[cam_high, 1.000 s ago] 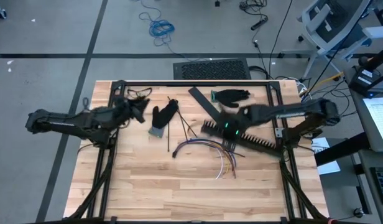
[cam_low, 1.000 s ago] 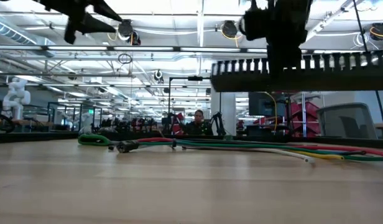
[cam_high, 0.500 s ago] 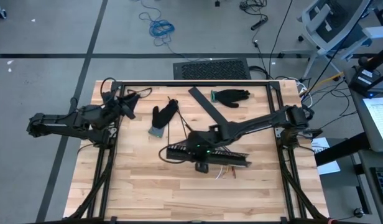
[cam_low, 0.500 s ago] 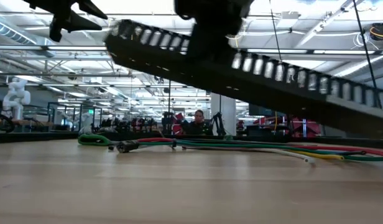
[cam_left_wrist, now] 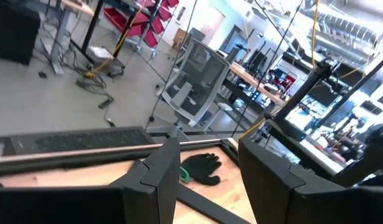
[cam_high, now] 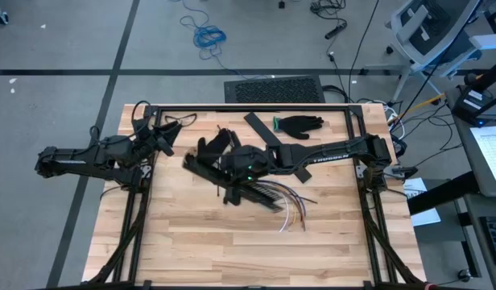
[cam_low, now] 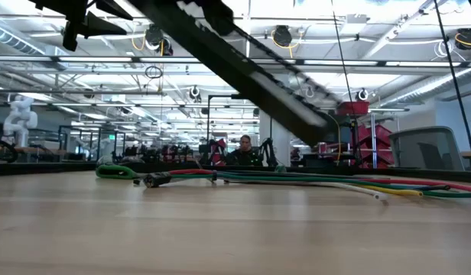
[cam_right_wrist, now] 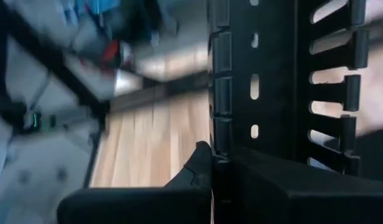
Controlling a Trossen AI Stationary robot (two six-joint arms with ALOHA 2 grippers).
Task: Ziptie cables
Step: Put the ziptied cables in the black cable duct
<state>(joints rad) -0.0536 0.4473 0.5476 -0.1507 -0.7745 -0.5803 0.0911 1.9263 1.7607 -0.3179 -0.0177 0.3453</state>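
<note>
- High view: we see the right gripper (cam_high: 232, 171) reached far across the table, its fingers clamped on the black slotted strip (cam_high: 232, 181), which it holds up off the wood.
- In the right wrist view the slotted strip (cam_right_wrist: 285, 87) fills the space just ahead of the gripper, its row of slots running up and down the picture, with the wooden table (cam_right_wrist: 148, 143) behind it.
- In the low view the same strip (cam_low: 243, 69) slants through the air, high at one end and dropping toward the other, clear of the tabletop.
- Just beside the gripper, under and past the far end of the strip, lie the cables (cam_high: 290, 201): a loose bundle of thin coloured wires spread on the wood, not touched by either gripper.
- From table height the cables (cam_low: 312, 182) lie flat in a long line, red, green, white and yellow strands together.
- Next to the gripper, toward the table's back edge, lies a black glove (cam_high: 213, 143); a second black glove (cam_high: 300, 124) lies farther back, beside a flat black bar (cam_high: 262, 130).
- Well apart from the right gripper, the left gripper (cam_high: 161, 138) waits above the table's left edge, its fingers (cam_left_wrist: 157, 174) standing partly apart and holding nothing.
- Beyond the table, a blue coiled cord (cam_high: 208, 35) lies on the floor.
</note>
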